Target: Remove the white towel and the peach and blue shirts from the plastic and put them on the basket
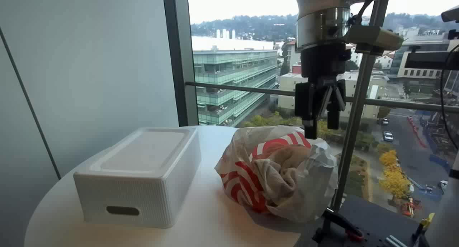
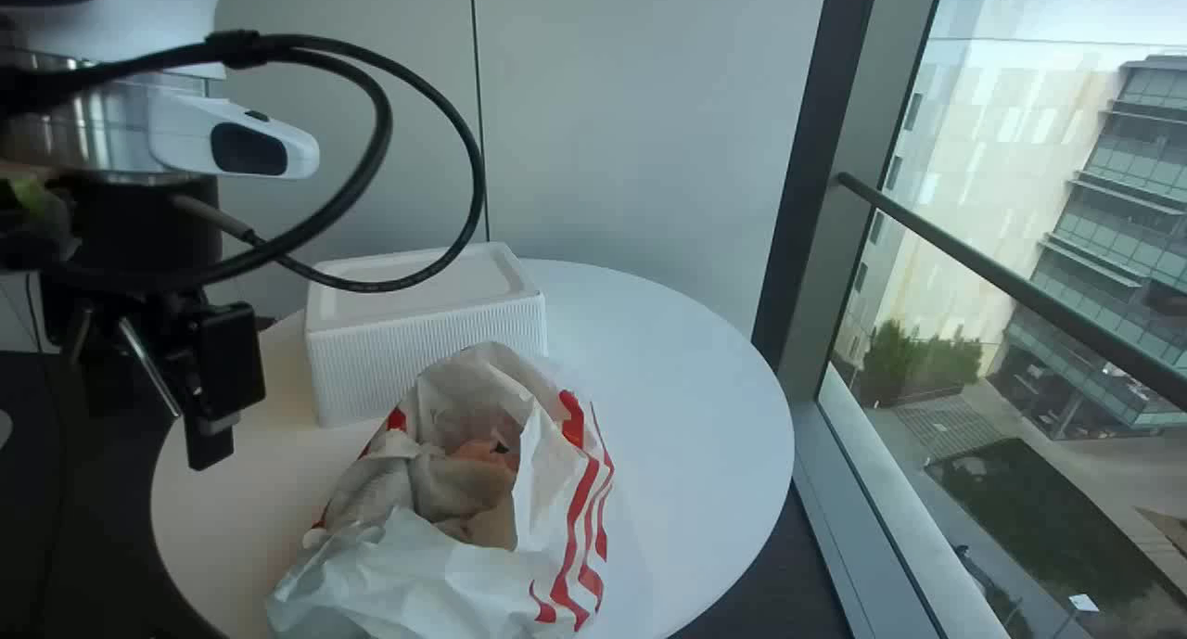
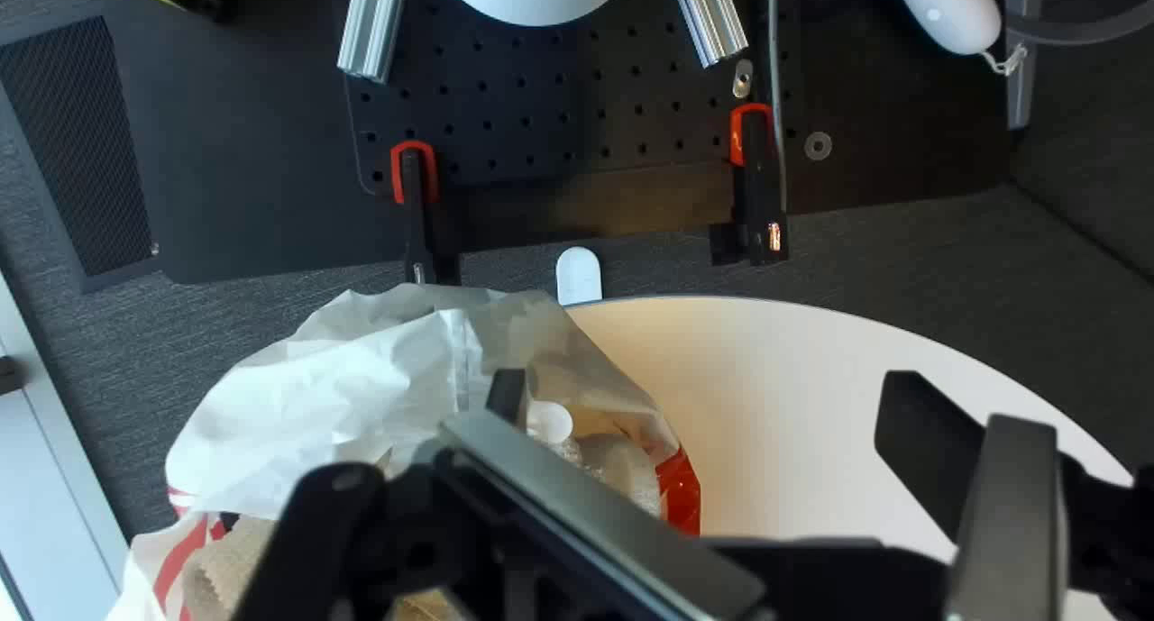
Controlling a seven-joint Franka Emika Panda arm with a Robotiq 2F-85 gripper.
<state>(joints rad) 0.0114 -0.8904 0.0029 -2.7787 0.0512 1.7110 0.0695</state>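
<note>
Towel [image 1: 278, 188], nubby and rumpled, lies with peach cloth [image 1: 292, 153] inside the crinkled, red-striped plastic bag [image 1: 247, 184]; in an exterior view, the ribbed, boxy basket [image 1: 125, 193] stands left of it on the round worktop [image 1: 204, 220]. The pincer [image 1: 322, 127] gapes wide, empty.

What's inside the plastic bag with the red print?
In the plastic bag, both exterior views show bunched beige cloth, and a peach-coloured patch beside it shows in an exterior view. Whatever lies deeper is covered and cannot be identified.
</note>
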